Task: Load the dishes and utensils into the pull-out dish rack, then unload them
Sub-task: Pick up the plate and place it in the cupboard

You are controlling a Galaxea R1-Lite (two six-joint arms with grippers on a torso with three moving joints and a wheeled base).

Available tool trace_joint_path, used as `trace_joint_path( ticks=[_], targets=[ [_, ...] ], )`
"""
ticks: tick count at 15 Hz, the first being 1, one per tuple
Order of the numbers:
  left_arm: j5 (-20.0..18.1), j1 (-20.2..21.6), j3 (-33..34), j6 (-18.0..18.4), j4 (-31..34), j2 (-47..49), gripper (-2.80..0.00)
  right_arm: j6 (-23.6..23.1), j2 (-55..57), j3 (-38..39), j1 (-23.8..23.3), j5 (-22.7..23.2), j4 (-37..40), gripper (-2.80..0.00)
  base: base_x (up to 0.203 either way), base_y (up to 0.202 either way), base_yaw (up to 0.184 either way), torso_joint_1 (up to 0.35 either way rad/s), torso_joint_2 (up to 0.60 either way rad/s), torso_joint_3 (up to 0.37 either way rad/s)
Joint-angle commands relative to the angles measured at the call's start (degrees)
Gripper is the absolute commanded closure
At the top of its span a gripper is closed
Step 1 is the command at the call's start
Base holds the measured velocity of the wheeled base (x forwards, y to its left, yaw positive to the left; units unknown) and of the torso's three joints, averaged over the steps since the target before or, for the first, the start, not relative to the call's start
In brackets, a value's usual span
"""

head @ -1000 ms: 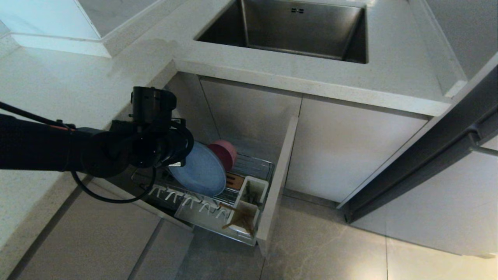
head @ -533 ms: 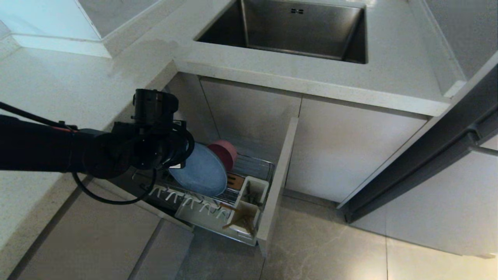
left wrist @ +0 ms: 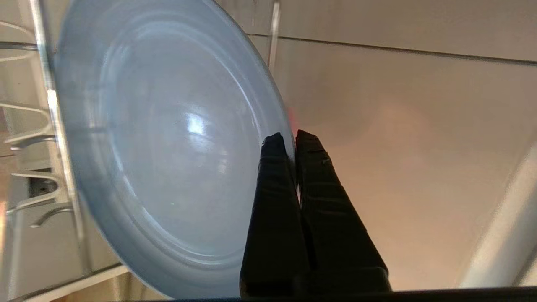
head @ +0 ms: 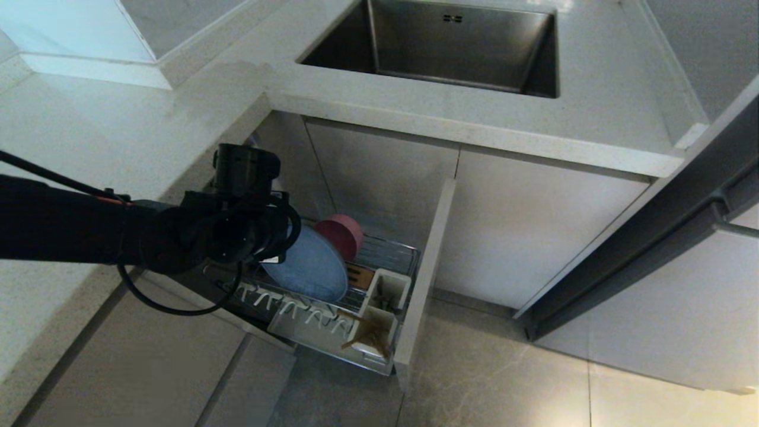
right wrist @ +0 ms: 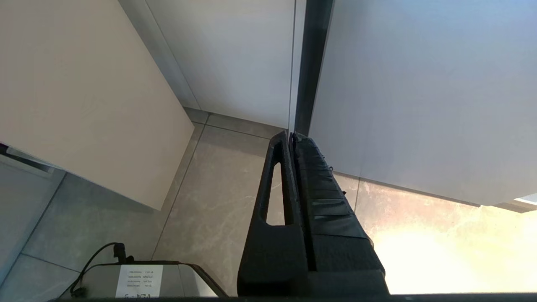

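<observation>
My left gripper [left wrist: 289, 138] fingers are clamped on the plate [left wrist: 168, 142] rim; I should move it slowly, clear of the rack [head: 379, 255] wires and bowl [head: 341, 234].

Pale-blue plate [head: 308, 270], pink bowl [head: 341, 235], chrome rack [head: 388, 255] with white cups [head: 388, 289], black fingers [left wrist: 275, 184].

The pull-out chrome wire dish rack [head: 332, 308] stands open below the pale stone countertop [head: 462, 127]. Its upright beige front panel [head: 424, 279] walls off the right side. A wide pale-blue round plate [head: 311, 267] stands on edge across the middle, with a small pink round bowl [head: 344, 234] close behind it. The left gripper [left wrist: 289, 140], its black fingers pinched on the plate's rim, crowds the left side. White prongs [head: 296, 308] and white utensil cups [head: 379, 314] fill the near edge. The bare wire floor behind the cups is open from above.
</observation>
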Motion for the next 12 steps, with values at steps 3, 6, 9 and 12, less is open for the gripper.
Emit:
trace_joint_path(
  ticks=[3, 6, 9, 12],
  targets=[
    [0.15, 0.04, -0.34, -0.52, 1.86, 2.07, 0.0, 0.02, -0.04, 0.0, 0.0, 0.01, -0.01, 0.0, 0.0, 0.0, 0.0, 0.0, 0.0, 0.0],
    [0.15, 0.04, -0.41, -0.52, 3.37, 2.85, 0.0, 0.02, -0.04, 0.0, 0.0, 0.01, -0.01, 0.0, 0.0, 0.0, 0.0, 0.0, 0.0, 0.0],
    [0.15, 0.04, -0.42, -0.52, 3.97, 3.19, 0.0, 0.02, -0.04, 0.0, 0.0, 0.01, -0.01, 0.0, 0.0, 0.0, 0.0, 0.0, 0.0, 0.0],
    [0.07, 0.04, -0.51, -0.52, 3.97, 3.11, 0.0, 0.02, -0.04, 0.0, 0.0, 0.01, -0.01, 0.0, 0.0, 0.0, 0.0, 0.0, 0.0, 0.0]
  ],
)
